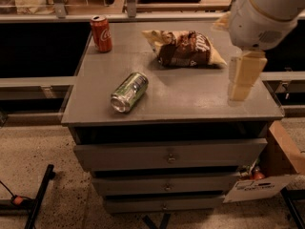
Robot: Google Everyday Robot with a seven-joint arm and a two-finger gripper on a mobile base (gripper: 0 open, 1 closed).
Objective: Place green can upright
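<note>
The green can [129, 92] lies on its side on the grey cabinet top [190, 97], left of the middle, with its silver top end pointing to the front left. My gripper [239, 92] hangs from the white arm [262, 13] over the right side of the cabinet top. It is well to the right of the can, apart from it, and holds nothing that I can see.
An orange-red soda can [101, 33] stands upright at the back left corner. A brown snack bag [183, 48] lies at the back middle. Drawers [169, 155] face front below the top. A cardboard box [279, 161] sits on the floor at the right.
</note>
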